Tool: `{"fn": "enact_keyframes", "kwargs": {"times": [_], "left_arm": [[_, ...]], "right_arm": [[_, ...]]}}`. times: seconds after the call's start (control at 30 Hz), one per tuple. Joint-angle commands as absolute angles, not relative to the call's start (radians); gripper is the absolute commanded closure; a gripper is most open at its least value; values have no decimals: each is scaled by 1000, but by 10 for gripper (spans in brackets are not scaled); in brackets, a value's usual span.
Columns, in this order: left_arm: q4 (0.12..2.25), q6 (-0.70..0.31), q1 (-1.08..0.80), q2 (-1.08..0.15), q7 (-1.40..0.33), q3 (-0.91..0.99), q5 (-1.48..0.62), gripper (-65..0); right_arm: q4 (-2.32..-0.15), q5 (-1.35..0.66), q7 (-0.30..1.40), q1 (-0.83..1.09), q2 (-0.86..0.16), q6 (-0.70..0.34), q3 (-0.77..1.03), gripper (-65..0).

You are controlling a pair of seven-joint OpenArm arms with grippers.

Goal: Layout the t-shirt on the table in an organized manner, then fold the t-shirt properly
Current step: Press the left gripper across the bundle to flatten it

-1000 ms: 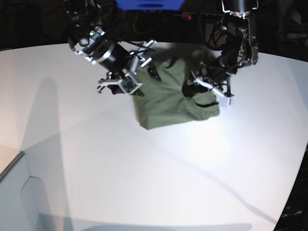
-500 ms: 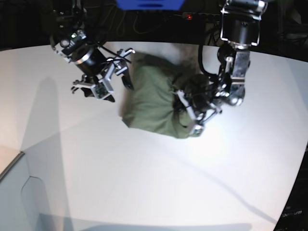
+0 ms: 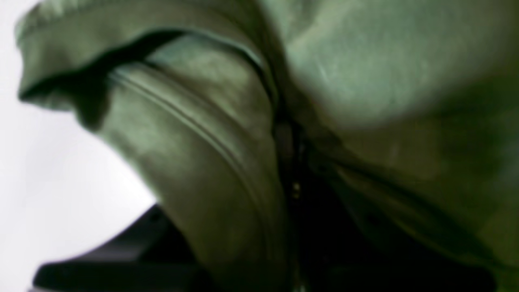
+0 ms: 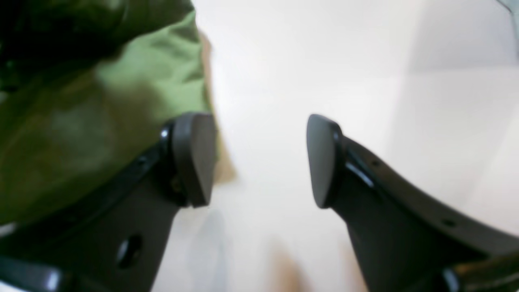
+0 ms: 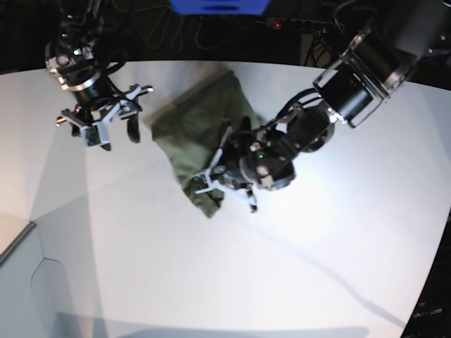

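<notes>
right tool jaws apart, empty | t-shirt left | table below

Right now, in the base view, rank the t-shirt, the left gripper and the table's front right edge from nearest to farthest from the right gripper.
From the right gripper, at the view's left:
1. the t-shirt, just beside it, toward the centre.
2. the left gripper, at the shirt's other end, mid-table.
3. the table's front right edge, bottom right corner, clearly farthest.
</notes>
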State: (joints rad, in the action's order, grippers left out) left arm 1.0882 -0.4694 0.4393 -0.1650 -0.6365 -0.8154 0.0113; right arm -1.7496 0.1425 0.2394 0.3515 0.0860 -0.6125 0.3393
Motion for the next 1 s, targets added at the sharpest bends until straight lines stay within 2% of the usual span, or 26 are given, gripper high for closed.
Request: {"fn": "enact_keyframes", "kwargs": {"times": [0.0, 0.3, 0.6, 0.7, 0.9, 0.97], "left_arm": [[1086, -469, 478, -160, -596, -842, 27, 0], [1000, -469, 515, -90, -384, -969, 182, -1], [934, -469, 515, -1, -363, -964, 371, -8], [928, -469, 513, 2, -364, -964, 390, -75], [980, -469, 522, -8, -371, -963, 394, -277], [1036, -469, 524, -31, -371, -963, 394, -322]], "right_arm": [[-1770, 128, 214, 341, 88, -615, 354, -359], [-1770, 128, 214, 346, 108, -615, 437, -359], [-1770, 128, 214, 338, 140, -615, 486, -359], [-1770, 128, 214, 338, 140, -615, 486, -359], [-1770, 128, 214, 337, 142, -615, 481, -359], [-1770, 128, 214, 335, 142, -615, 481, -359]]}}
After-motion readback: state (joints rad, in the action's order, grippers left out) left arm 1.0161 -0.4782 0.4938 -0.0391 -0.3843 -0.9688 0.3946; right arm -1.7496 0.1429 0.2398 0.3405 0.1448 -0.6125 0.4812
